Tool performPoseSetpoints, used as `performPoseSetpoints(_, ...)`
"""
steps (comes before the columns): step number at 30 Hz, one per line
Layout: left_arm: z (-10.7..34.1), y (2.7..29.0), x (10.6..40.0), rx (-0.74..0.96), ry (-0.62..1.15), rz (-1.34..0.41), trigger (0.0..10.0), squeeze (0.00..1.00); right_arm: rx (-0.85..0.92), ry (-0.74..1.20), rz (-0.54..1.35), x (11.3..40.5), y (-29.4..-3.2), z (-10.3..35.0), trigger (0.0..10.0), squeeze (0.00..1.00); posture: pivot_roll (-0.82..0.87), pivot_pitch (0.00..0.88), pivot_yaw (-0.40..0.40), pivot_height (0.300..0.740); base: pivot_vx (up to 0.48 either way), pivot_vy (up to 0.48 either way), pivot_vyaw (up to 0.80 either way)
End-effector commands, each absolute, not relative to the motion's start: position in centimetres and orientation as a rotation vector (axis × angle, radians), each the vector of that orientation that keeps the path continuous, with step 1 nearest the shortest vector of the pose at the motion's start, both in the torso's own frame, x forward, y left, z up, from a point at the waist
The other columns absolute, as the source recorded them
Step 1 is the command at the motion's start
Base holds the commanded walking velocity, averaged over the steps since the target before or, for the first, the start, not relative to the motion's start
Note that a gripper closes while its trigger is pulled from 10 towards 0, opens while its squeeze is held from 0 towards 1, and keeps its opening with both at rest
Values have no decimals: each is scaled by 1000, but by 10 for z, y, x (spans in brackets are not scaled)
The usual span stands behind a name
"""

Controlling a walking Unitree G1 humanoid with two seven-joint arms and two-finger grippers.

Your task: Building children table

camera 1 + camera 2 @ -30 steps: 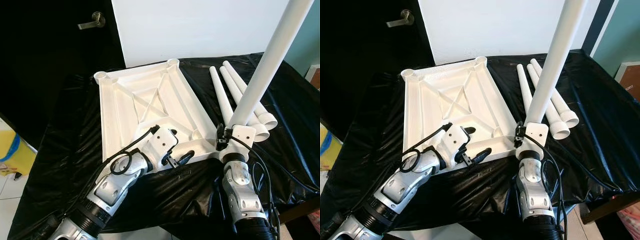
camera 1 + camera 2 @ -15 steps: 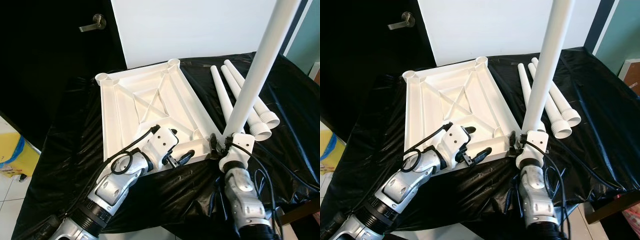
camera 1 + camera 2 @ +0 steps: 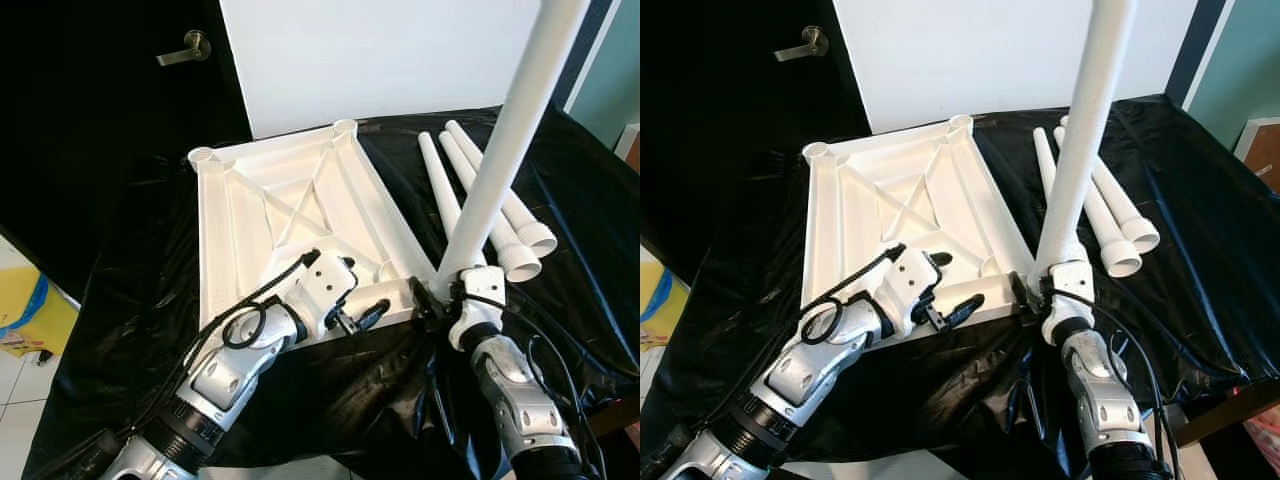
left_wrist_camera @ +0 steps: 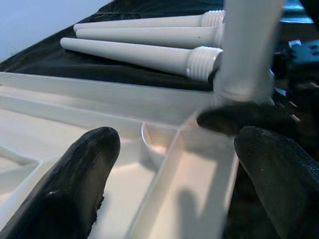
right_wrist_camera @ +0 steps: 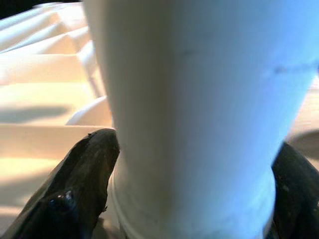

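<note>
**Leg held upright at the near right corner of the upturned tabletop**

Black plastic sheeting (image 3: 130, 300) covers the table before us, with a white wall (image 3: 400, 60) behind it and a dark door with a metal lever handle (image 3: 188, 46) at the far left. On the sheeting lies the white tabletop (image 3: 290, 220), upside down, so that we see its raised rim, its crossed stiffening ribs and round sockets at the two far corners. Three loose white legs (image 3: 470, 195) lie side by side to its right, tapered, their threaded wide ends towards us.

Our left gripper (image 3: 355, 300) sits at the near edge of the tabletop with its fingers (image 4: 75, 184) spread apart, one over the inner side and one beyond the rim; whether they press on the plastic we cannot tell. Our right gripper (image 3: 445, 292) is clamped on the fourth leg (image 3: 510, 130), close to its lower end, a black finger (image 5: 84, 174) on each side of the tube. That leg stands steeply, leaning to the right and away from us, its foot at the near right corner of the tabletop, just beside the socket (image 4: 157, 142) there.

Compared with a second ago, the right forearm has swung out to the right and the leg's lower end has come in from beyond the tabletop's edge to meet the corner. The left gripper has kept its place.
</note>
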State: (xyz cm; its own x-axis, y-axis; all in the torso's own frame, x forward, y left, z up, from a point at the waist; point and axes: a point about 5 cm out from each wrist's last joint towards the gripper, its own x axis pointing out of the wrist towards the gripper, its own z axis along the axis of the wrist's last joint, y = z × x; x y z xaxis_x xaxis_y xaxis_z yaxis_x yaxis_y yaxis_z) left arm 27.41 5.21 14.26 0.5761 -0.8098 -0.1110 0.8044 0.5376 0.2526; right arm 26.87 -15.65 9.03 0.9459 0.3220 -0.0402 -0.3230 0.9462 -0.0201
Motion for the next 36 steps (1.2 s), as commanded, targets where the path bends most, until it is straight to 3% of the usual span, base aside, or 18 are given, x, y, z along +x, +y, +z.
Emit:
performPoseSetpoints(1,145,52,273,316,-20,-1036,10000,0,-14,104,474,258,-136,78,10000,0,-153,17,52,740,0,0,0)
performPoseSetpoints(9,145,55,268,321,-11,-1065,10000,0,-24,88,538,248,-142,84,10000,0,-151,22,48,740,0,0,0)
performPoseSetpoints(16,140,59,252,297,36,-1217,10000,0,-98,10,602,260,-161,103,10000,0,-157,21,56,740,0,0,0)
performPoseSetpoints(32,139,61,231,270,102,-1400,10000,0,-172,-58,757,282,-161,126,10000,0,-151,14,55,740,0,0,0)
performPoseSetpoints(33,139,61,231,269,101,-1402,10000,0,-180,-56,759,285,-161,126,6471,0,-148,11,55,740,0,0,0)
performPoseSetpoints(34,139,61,231,269,101,-1403,10000,0,-185,-53,760,287,-162,126,0,0,-146,10,55,740,0,0,0)
performPoseSetpoints(36,140,61,231,269,100,-1403,10000,0,-187,-50,760,288,-163,125,0,0,-144,9,55,740,0,0,0)
